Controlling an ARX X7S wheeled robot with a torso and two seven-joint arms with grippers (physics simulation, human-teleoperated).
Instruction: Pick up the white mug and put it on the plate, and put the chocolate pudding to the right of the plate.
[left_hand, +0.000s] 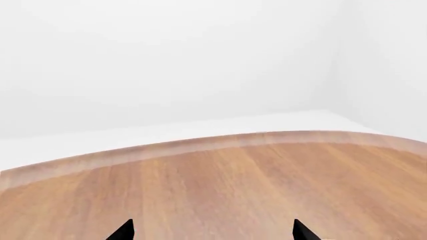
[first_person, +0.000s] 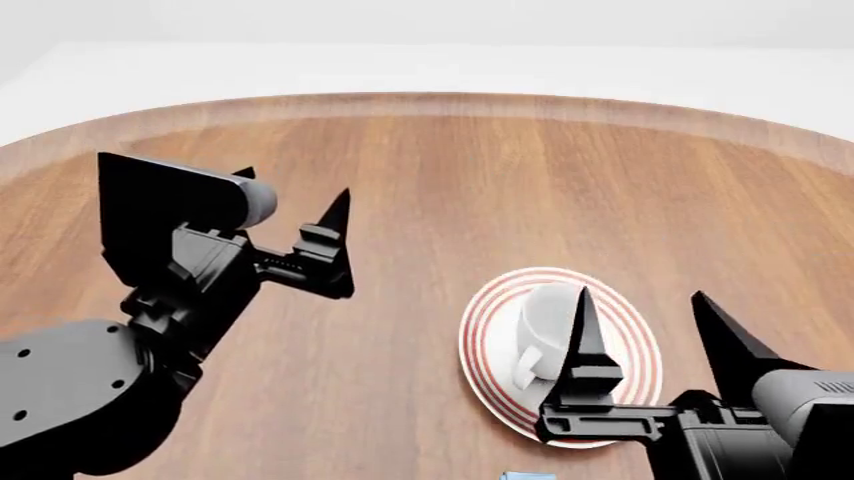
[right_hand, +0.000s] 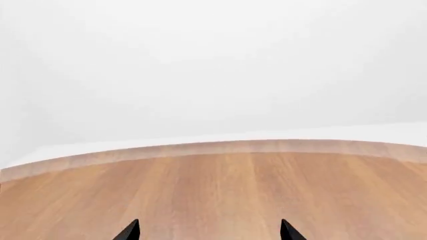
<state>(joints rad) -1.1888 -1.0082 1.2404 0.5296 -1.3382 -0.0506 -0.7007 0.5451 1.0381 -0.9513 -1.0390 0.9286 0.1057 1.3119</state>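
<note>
While white mug (first_person: 545, 325) sits on plate (first_person: 641, 345), no lettering seems readable.

Bare tabletop (first_person: 441, 180) ahead, white mug (first_person: 545, 320) on plate (first_person: 483, 330) by rt pincer (first_person: 650, 330)

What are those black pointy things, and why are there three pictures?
It's a robot with two arms, drawn by a computer. Each arm ends in a pincer with two pointed fingers for picking things up. The middle picture comes from a camera on the robot's head, looking down at a wooden table. There you see the left pincer and the right pincer, both open and holding nothing. On the table is a plate with red rings, and a white mug stands on it. At the bottom edge, a tiny blue bit peeks in; too little shows to say what it is. The other two pictures come from cameras by each pincer: they show only the fingertips and bare wood.
</note>
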